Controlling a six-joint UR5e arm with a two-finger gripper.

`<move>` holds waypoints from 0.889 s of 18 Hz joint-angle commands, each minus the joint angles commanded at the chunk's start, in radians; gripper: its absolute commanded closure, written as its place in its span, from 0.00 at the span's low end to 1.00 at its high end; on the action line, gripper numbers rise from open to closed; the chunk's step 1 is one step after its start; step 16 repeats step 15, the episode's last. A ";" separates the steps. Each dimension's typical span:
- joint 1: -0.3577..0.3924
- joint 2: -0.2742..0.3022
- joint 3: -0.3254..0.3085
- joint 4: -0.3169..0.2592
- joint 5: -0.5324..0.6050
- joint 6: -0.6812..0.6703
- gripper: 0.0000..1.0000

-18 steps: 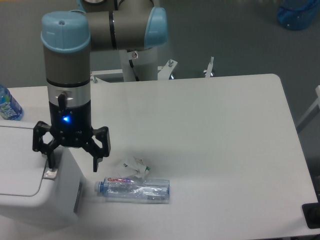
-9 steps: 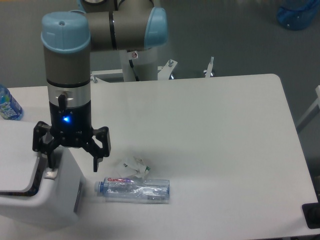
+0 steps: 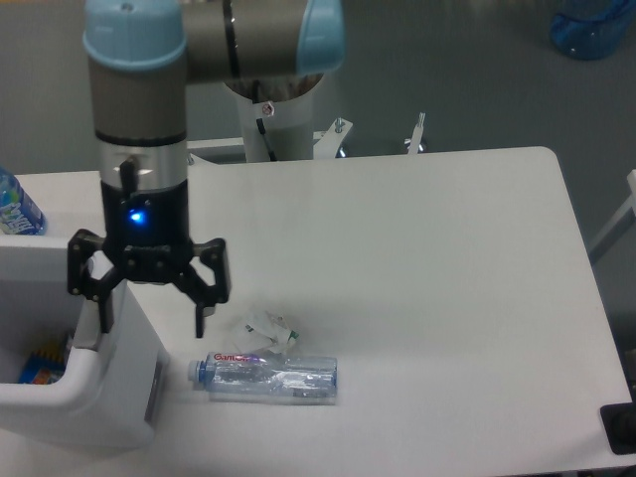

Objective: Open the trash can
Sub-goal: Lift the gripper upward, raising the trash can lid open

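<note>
The trash can (image 3: 111, 397) is a boxy white bin at the lower left of the table. Its top is open: the white lid (image 3: 35, 266) stands up at the back, and a colourful item (image 3: 42, 364) shows inside. My gripper (image 3: 151, 320) hangs open over the bin's right rim, holding nothing. Its left finger (image 3: 103, 310) is just over the rim's inner edge. The right finger (image 3: 202, 316) is outside the bin, above the table.
A crushed clear plastic bottle (image 3: 268, 376) lies just right of the bin, with a crumpled wrapper (image 3: 268, 328) behind it. A blue-labelled bottle (image 3: 14, 207) stands at the left edge. A blue container (image 3: 593, 25) sits on the floor at the top right.
The flat lid, shut a second ago and ajar half a second ago, has swung up, and the bin's inside now shows. My gripper has risen slightly, still open.
</note>
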 joint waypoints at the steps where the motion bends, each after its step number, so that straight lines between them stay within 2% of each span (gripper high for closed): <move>1: 0.014 0.000 0.009 0.000 0.006 -0.002 0.00; 5: 0.083 -0.002 0.032 -0.009 0.032 0.021 0.00; 8: 0.127 -0.002 0.028 -0.029 0.038 0.128 0.00; 10: 0.146 0.002 0.028 -0.084 0.040 0.246 0.00; 13: 0.195 0.040 0.022 -0.185 0.040 0.409 0.00; 16: 0.213 0.040 0.020 -0.202 0.040 0.446 0.00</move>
